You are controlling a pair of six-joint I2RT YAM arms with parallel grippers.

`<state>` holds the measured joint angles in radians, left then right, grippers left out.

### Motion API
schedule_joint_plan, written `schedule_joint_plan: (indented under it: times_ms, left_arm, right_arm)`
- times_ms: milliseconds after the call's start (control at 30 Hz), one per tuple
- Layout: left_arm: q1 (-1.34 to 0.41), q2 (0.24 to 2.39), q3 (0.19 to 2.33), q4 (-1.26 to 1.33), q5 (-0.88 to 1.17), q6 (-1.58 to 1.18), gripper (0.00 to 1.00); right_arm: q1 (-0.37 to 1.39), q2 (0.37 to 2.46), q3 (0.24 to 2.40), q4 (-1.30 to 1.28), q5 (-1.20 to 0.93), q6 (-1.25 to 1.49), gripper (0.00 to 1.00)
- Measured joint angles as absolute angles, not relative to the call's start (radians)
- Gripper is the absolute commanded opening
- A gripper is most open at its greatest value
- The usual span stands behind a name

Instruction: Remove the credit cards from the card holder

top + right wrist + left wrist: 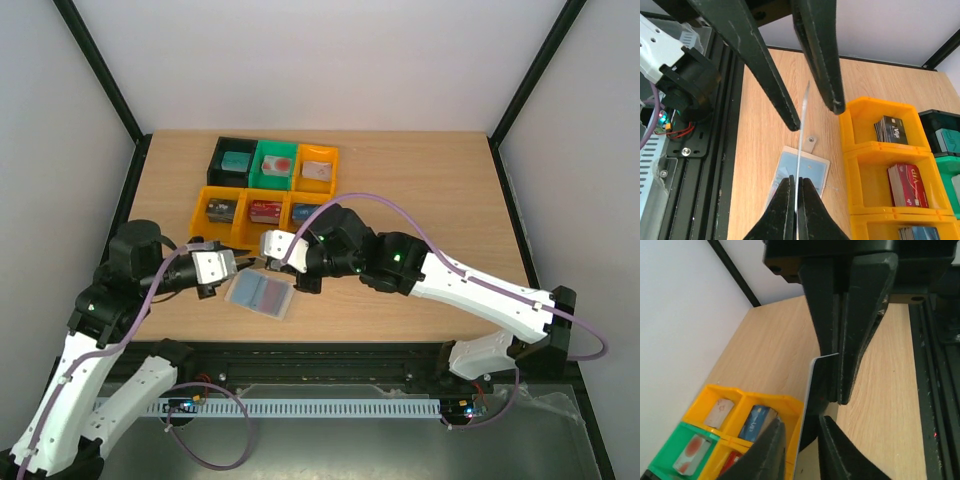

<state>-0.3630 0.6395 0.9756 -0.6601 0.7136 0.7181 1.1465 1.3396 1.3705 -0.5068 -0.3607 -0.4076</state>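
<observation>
R tool [796,180] pinched shut on thin pale plastic card [802,130], lifted clear of grey-blue folding card holder [815,168] lying open nr desk's [757,150] near edge. L tool [801,421] part-open astride card. More cards inside? Can't tell.

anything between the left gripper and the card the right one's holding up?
Nothing visible. The right gripper pinches the card edge-on above the open card holder. The card's free end sits between the left gripper's open fingers.
</observation>
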Motion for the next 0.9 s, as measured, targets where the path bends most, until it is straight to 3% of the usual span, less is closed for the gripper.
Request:
schedule_joint_plan:
  times_ms: [33,67,200,333,400,633,900]
  left_arm:
    - [-0.372,0.643,0.979,-0.670,0.708,0.730,0.04]
    - [-0.377,0.645,0.980,-0.677,0.705,0.734,0.03]
    - [-0.393,0.645,0.981,-0.707,0.707,0.741,0.02]
    - [-0.395,0.643,0.981,-0.696,0.688,0.727,0.02]
    - [-0.394,0.643,0.979,-0.662,0.626,0.712,0.02]
    - [-0.368,0.764,0.937,-0.520,0.281,0.884,0.02]
    - [-0.101,1.153,1.002,-0.406,0.091,1.316,0.02]
  right_arm:
    - [1.148,1.342,1.372,-0.509,-0.355,-0.412,0.02]
    - [1.148,1.343,1.372,-0.509,-0.350,-0.416,0.02]
    - [1.146,1.345,1.374,-0.513,-0.323,-0.424,0.06]
    - [1.148,1.340,1.364,-0.488,-0.301,-0.408,0.71]
    - [1.147,1.319,1.330,-0.447,-0.281,-0.392,0.97]
    - [0.987,1.182,1.190,-0.310,-0.287,-0.254,0.99]
    - [0.901,1.037,1.060,-0.193,-0.302,-0.141,0.99]
